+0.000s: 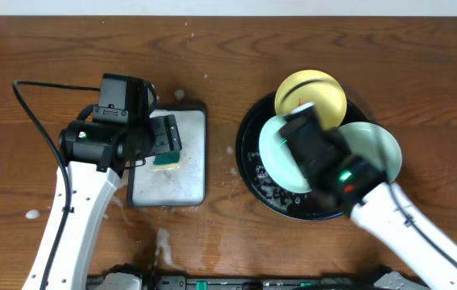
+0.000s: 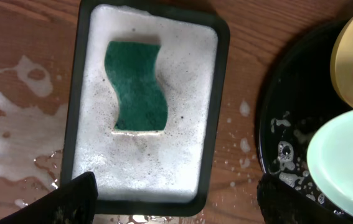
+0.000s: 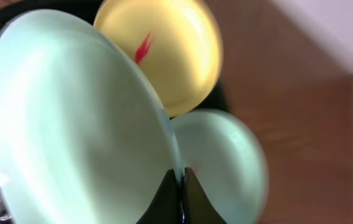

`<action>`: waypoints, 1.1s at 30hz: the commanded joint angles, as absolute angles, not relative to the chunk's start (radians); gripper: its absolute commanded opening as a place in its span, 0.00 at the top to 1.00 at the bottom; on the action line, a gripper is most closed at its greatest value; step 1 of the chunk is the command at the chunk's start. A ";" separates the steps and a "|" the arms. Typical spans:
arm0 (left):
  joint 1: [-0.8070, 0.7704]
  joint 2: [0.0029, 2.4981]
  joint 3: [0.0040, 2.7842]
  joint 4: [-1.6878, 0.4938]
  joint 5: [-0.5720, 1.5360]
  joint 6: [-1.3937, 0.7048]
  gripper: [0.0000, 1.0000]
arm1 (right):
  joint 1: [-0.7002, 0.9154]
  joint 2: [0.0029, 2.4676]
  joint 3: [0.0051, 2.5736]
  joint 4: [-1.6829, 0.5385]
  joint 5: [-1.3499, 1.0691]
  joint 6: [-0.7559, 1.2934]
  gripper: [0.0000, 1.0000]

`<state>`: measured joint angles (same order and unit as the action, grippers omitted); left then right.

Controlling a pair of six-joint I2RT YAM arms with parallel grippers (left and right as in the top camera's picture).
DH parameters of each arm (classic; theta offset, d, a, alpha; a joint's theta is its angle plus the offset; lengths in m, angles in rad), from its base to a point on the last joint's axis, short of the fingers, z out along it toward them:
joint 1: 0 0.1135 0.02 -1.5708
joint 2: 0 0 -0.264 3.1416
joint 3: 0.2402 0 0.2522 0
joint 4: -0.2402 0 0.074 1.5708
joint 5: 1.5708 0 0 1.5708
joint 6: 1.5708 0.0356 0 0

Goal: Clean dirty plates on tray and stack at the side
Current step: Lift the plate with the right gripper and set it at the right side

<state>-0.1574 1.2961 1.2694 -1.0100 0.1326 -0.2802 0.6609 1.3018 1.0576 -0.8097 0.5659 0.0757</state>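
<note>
The black round tray (image 1: 252, 173) lies at the centre right, wet with suds. A pale yellow plate (image 1: 309, 95) with a red smear (image 3: 142, 46) sits at its far rim. A mint-blue plate (image 1: 377, 145) lies at the tray's right. My right gripper (image 3: 180, 177) is shut on the rim of another mint-blue plate (image 1: 276, 153) and holds it tilted above the tray; it fills the left of the right wrist view (image 3: 70, 124). My left gripper (image 2: 170, 199) is open and empty above the sponge dish, its fingers wide apart.
A white sponge dish with a black rim (image 1: 192, 173) stands left of the tray, covered in foam, with a green sponge (image 2: 134, 87) lying in it. Foam puddles (image 2: 14, 134) wet the wood beside the dish. A black cable (image 1: 39, 121) loops at the left.
</note>
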 commanded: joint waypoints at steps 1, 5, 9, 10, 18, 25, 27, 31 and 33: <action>-0.154 1.299 1.287 -1.012 0.139 -0.270 0.18 | 0.416 1.269 1.098 -0.800 0.109 0.134 0.99; -0.154 1.299 1.287 -1.012 0.139 -0.270 0.18 | 0.096 1.257 1.104 -0.772 -0.192 0.134 0.99; -0.154 1.299 1.287 -1.011 0.139 -0.270 0.18 | -0.295 1.292 1.103 -0.737 -0.391 0.189 0.99; -0.154 1.299 1.287 -1.012 0.139 -0.270 0.17 | -0.379 1.309 1.103 -0.724 -0.413 0.211 0.99; -0.154 1.299 1.287 -1.011 0.139 -0.270 0.18 | -0.781 1.496 1.103 -0.580 -0.408 0.368 0.99; -0.154 1.299 1.287 -1.012 0.139 -0.270 0.18 | -0.873 1.692 1.103 -0.527 -0.344 0.328 0.99; -0.154 1.299 1.287 -1.012 0.139 -0.270 0.18 | -0.868 1.729 1.103 -0.538 -0.303 0.292 0.99; -0.154 1.299 1.287 -1.012 0.139 -0.270 0.18 | -0.864 1.736 1.103 -0.522 -0.329 0.257 0.62; -0.154 1.299 1.287 -1.011 0.139 -0.270 0.17 | -0.852 1.711 1.103 -0.495 -0.460 0.196 0.37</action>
<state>-0.1574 1.2961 1.2694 -1.0103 0.1326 -0.2802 -0.8715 1.7500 1.0874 -0.5240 -0.3252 0.2890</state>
